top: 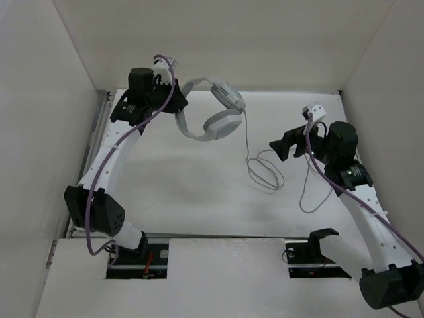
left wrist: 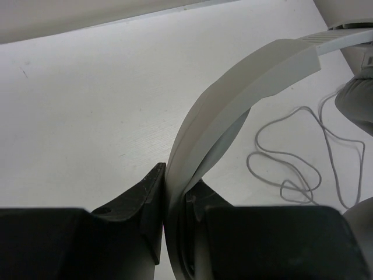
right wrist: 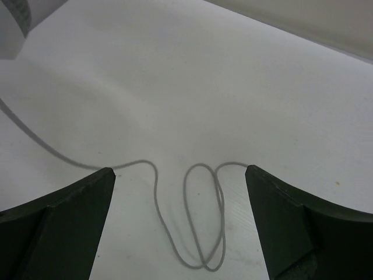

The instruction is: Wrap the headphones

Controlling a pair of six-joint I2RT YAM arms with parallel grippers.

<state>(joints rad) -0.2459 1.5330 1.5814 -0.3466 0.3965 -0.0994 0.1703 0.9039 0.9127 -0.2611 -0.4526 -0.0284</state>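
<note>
The left claw [left wrist: 173, 198] was clamped on the curved headband [left wrist: 250, 87] of the white and light-grey over-ear headphones [top: 222, 122], holding them near the far wall, probably so that the thin grey cable [top: 265, 173] trailed free. The right claw [right wrist: 180, 181] hung spread wide over the cable's loops on the white surface [top: 199, 192], with open room around them.

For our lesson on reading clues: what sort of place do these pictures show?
Probably a robot test cell in a lab: plain white walls box in a white table, a left arm and a right arm are bolted at its near edge, and the left gripper holds headphones.
</note>
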